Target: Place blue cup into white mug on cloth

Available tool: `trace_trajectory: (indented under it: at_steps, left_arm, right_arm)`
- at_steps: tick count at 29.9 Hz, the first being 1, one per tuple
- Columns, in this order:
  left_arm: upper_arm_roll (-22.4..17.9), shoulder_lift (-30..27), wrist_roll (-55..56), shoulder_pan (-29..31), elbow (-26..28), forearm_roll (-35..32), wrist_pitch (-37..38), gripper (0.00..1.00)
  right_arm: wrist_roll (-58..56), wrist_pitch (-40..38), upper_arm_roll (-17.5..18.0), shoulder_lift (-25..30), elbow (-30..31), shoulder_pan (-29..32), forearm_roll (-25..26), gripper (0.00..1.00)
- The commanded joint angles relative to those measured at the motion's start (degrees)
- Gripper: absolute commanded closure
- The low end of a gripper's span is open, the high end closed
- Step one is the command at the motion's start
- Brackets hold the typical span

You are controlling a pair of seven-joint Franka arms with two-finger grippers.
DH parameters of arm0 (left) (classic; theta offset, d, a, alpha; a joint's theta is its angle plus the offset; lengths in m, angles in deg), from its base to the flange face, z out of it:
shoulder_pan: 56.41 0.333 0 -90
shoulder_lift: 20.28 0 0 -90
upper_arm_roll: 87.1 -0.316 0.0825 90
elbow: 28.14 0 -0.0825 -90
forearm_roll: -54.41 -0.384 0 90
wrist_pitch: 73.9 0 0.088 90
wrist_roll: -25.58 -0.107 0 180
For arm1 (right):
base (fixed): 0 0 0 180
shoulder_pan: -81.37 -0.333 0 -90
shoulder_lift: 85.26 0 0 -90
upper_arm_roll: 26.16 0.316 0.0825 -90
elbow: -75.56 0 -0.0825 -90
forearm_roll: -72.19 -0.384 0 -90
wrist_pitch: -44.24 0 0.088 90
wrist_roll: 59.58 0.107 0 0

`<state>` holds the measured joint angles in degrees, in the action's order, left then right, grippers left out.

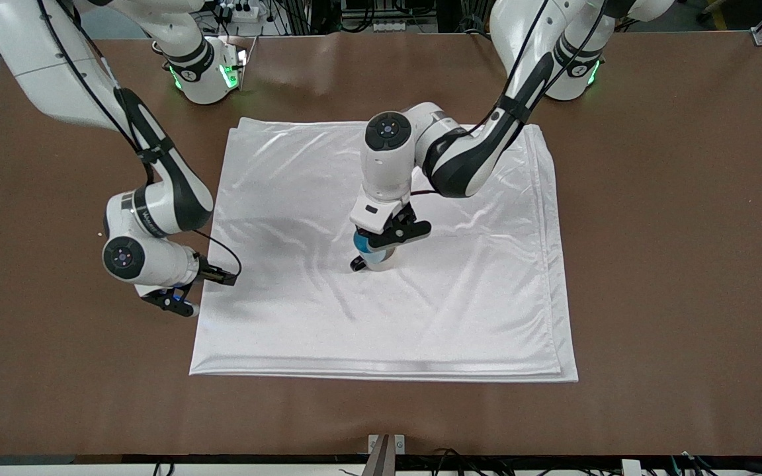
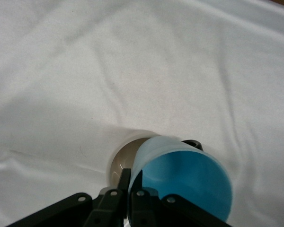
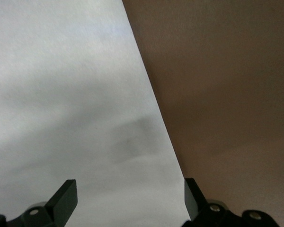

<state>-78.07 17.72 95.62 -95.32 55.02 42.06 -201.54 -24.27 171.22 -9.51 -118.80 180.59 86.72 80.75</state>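
shiny white fabric covers the middle of your brown table (image 1: 672, 264): that is the cloth (image 1: 473, 311), folded in layers with soft wrinkles, and everything here sits relative to it. look near the middle of the cloth and you find the white mug (image 1: 376, 264) standing upright on it, its black handle (image 1: 357, 264) turned toward the right arm's end of the table. your left gripper (image 1: 376, 246) hangs directly over the mug, fingers (image 2: 124, 182) pressed together on the rim of the blue cup (image 2: 182, 182). in the left wrist view you see the cup tilted over the mug's pale beige mouth, covering most of it. whether the cup's base is already inside the mug, you cannot tell. your right gripper (image 1: 179, 303) moves over the cloth's edge at the right arm's end, low above the table, its fingers (image 3: 64, 198) spread wide and holding nothing.
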Motion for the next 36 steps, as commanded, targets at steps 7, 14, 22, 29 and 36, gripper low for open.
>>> trace_trajectory:
  at_steps: [7,14,22,29,36]
  left_arm:
    - [-0.33,1.56,1.33,-0.55,-1.42,-1.62,0.11,1.0]
    - [-0.33,1.47,1.33,-0.55,-1.42,-1.45,0.19,0.5]
    - [-0.41,0.59,1.33,-0.9,-1.42,-1.71,0.54,0.0]
    - [-0.5,-3.79,0.8,0.32,-1.42,-1.71,4.05,0.0]
    - [-0.41,-11.79,-3.85,3.75,-1.42,-1.8,11.61,0.0]
  right_arm:
    - [-2.52,3.54,0.14,14.11,16.35,1.24,2.52,0.0]
    - [-8.4,-1.47,0.14,17.27,15.64,3.87,2.52,0.0]
    - [-11.14,-12.88,0.4,23.25,13.02,5.2,2.25,0.0]
    - [-12.45,-29.58,0.4,23.35,-0.77,5.11,2.08,0.0]
    - [-19.22,-39.87,0.14,23.52,-10.45,5.46,1.64,0.0]
